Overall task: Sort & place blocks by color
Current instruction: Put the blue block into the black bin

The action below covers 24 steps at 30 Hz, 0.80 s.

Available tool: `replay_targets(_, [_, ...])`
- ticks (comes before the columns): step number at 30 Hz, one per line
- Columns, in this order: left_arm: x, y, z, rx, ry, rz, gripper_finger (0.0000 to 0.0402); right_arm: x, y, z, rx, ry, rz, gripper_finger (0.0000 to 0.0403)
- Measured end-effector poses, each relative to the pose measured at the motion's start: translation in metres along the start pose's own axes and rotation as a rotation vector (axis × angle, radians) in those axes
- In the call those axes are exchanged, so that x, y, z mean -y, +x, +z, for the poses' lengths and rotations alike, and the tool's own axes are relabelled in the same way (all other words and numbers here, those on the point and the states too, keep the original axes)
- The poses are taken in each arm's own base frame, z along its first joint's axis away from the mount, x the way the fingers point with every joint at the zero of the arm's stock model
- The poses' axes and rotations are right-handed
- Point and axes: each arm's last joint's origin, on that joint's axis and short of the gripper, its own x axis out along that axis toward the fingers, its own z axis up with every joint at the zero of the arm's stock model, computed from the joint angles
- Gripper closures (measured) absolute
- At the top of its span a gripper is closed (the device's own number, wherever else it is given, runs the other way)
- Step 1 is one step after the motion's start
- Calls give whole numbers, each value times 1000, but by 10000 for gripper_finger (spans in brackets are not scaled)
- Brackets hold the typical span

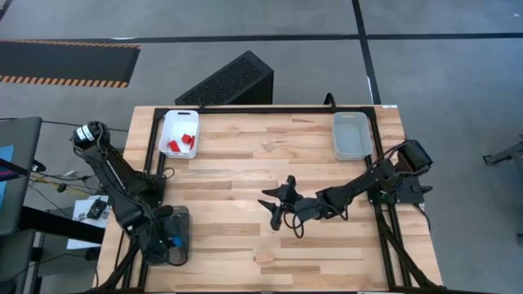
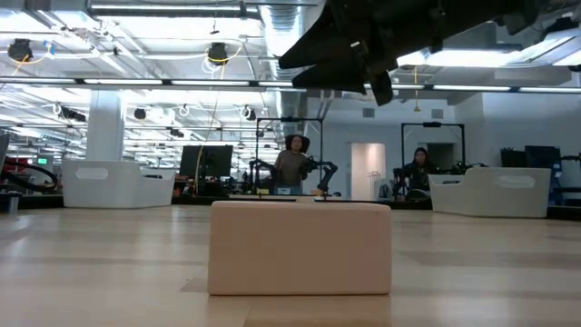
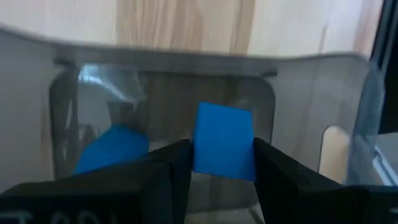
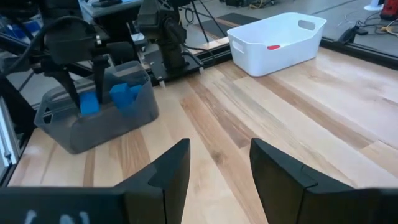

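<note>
Clamped on 1 blue block [image 3: 224, 140] inside the grey tray [image 1: 181, 242] beside another blue piece [image 3: 111, 149], the left gripper [image 3: 222, 163] is mid-placement and next needs to release, while the right gripper [image 4: 219, 165] hovers empty, jaws apart, over mid-table; no writing is legible.

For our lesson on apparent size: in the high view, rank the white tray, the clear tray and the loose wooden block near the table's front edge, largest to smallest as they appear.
1-2. Clear tray and white tray: too alike in outline to rank.
3. Wooden block: far smaller than either tray.
</note>
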Motion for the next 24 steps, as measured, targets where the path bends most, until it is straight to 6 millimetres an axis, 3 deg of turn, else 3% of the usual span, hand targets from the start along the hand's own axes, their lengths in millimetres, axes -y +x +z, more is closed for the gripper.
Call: replay_targets(24, [2,28,-4,-102,-36,137,259,3,-1,-8,-80,-31,-8,210])
